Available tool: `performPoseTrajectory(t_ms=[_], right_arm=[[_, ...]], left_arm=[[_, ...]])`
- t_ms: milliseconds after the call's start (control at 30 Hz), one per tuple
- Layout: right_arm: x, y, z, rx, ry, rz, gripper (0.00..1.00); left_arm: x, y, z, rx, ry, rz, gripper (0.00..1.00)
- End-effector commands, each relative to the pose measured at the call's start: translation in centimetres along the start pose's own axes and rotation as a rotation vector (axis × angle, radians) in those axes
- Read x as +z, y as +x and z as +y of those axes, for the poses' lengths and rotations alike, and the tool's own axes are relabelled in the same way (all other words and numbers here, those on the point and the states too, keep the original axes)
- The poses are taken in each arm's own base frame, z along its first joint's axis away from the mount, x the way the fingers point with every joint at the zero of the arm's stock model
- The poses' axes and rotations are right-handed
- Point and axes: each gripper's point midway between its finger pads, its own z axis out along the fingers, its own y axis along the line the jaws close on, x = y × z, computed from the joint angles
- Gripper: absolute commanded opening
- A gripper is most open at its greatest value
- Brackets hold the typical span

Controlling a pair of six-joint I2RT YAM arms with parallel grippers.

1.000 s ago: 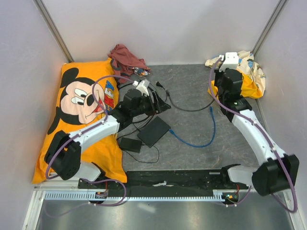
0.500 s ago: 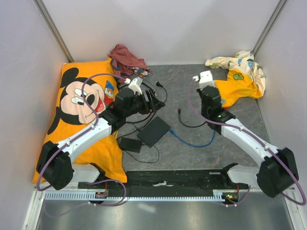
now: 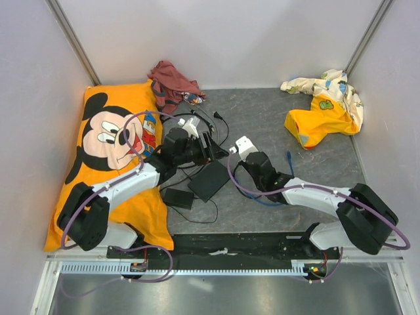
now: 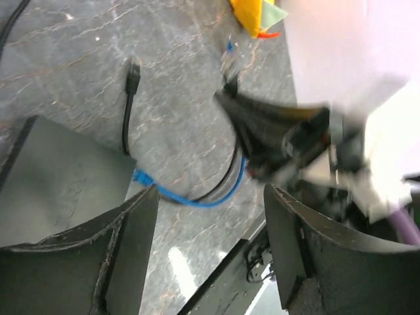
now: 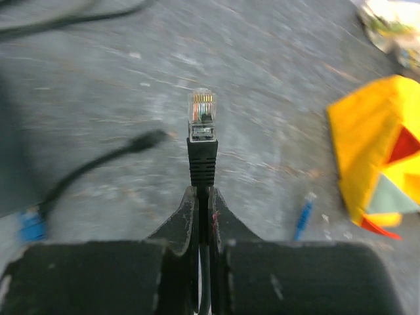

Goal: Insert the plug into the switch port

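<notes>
The switch [image 3: 210, 178] is a thin flat black box on the grey floor; its ports do not show. It also shows in the left wrist view [image 4: 59, 177], with a blue plug [image 4: 141, 176] lying at its edge. My right gripper [image 5: 202, 197] is shut on a black cable, and its clear-tipped plug [image 5: 201, 108] sticks out beyond the fingertips. In the top view the right gripper [image 3: 241, 149] hovers just right of the switch's far corner. My left gripper [image 4: 210, 256] is open and empty, above the switch's far side [image 3: 213, 147].
A small black adapter brick [image 3: 177, 197] lies left of the switch. A loose black plug [image 4: 133, 69] and a blue cable [image 4: 203, 200] trail on the floor. A Mickey pillow [image 3: 111, 151] is at left, a red cloth [image 3: 172, 80] at the back, and a yellow garment [image 3: 325, 111] at back right.
My right arm has swept from the back right by the yellow garment to the middle beside the switch, carrying the black cable. My left gripper has shifted only slightly.
</notes>
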Motion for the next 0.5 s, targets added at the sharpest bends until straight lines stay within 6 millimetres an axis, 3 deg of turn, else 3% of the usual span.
performPoseTrajectory(t_ms=[0, 233, 467], right_arm=[[-1.9, -2.9, 2.4, 0.106, -0.149, -0.157, 0.06], [-3.4, -2.7, 3.7, 0.120, -0.250, -0.202, 0.08], [-3.6, -2.5, 4.2, 0.109, -0.259, -0.194, 0.08]], left_arm=[[1.4, -0.5, -2.0, -0.064, 0.093, 0.007, 0.71], [3.8, 0.8, -2.9, -0.135, 0.129, 0.063, 0.70], [5.0, 0.3, -4.6, -0.157, 0.161, 0.050, 0.68]])
